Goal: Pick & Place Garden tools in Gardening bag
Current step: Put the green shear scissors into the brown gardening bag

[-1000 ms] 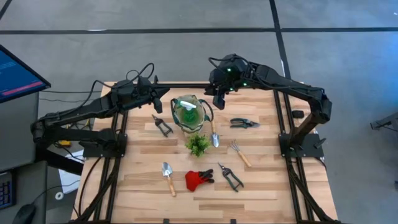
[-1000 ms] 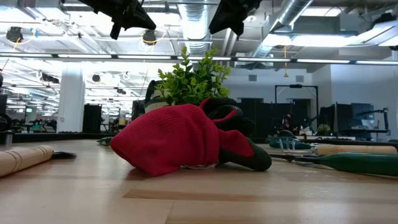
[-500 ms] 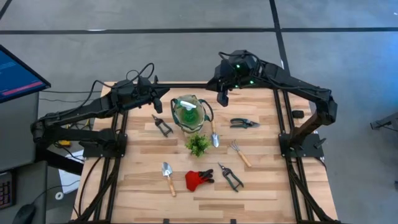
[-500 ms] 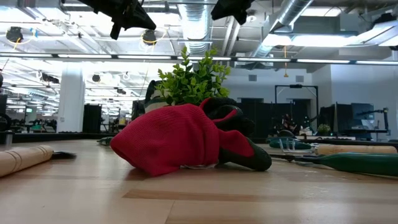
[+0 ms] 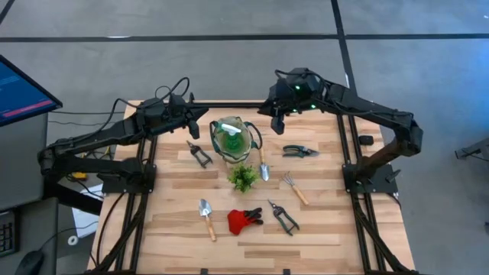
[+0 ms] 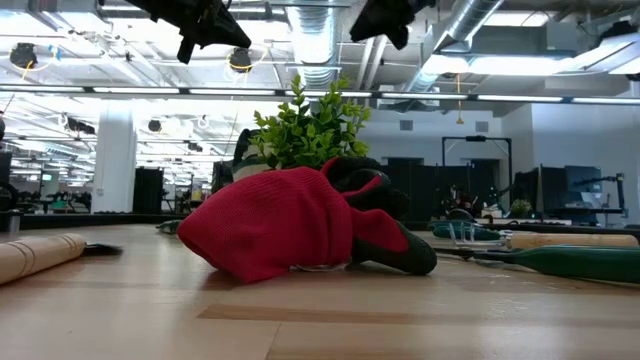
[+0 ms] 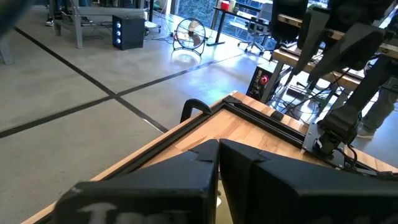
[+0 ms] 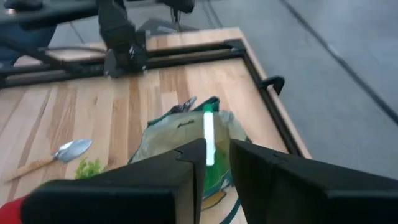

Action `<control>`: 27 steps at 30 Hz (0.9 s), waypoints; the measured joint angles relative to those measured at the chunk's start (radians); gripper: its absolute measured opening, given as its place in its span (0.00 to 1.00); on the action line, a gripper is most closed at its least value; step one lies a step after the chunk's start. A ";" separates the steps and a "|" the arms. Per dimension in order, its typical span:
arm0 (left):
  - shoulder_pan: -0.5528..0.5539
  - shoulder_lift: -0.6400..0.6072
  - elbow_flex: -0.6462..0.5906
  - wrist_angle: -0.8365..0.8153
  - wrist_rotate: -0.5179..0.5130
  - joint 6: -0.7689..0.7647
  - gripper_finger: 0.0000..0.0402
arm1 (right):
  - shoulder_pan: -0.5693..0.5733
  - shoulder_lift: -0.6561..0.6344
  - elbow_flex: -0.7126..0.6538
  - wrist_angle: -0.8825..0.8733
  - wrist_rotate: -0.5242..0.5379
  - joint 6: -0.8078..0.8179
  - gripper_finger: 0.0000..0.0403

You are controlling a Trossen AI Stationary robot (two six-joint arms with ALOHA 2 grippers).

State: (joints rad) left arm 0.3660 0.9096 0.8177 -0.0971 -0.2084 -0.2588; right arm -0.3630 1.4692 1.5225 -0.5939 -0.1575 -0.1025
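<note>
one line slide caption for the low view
Crumpled red fabric gloves lie on the pale wooden table, a small leafy green plant behind them.

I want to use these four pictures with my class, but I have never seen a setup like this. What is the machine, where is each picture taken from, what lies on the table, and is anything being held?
Two dark robot arms work at a wooden table. One camera looks down from above, one sits at table height, and one rides on each wrist. Near the table's back edge stands the gardening bag, a green bottle inside. Loose on the table lie trowels, a rake, shears, red gloves and a small plant. The left gripper waits shut beside the bag. The right gripper hovers near the bag, its fingers slightly apart, holding nothing.
</note>
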 joint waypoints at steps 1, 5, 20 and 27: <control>0.000 0.000 0.000 0.000 0.000 0.000 0.00 | 0.000 -0.021 -0.031 0.029 0.002 0.005 0.15; 0.000 0.000 0.000 0.000 0.000 0.000 0.00 | -0.007 -0.098 -0.122 0.075 0.002 0.022 0.14; 0.000 0.000 0.000 0.000 0.000 0.000 0.00 | -0.049 -0.298 -0.344 0.048 0.002 0.136 0.14; 0.000 0.000 0.000 0.000 0.000 0.000 0.00 | -0.080 -0.349 -0.443 -0.046 0.002 0.139 0.14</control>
State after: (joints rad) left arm 0.3657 0.9096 0.8177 -0.0967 -0.2085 -0.2588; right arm -0.4435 1.1206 1.0794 -0.6403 -0.1560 0.0360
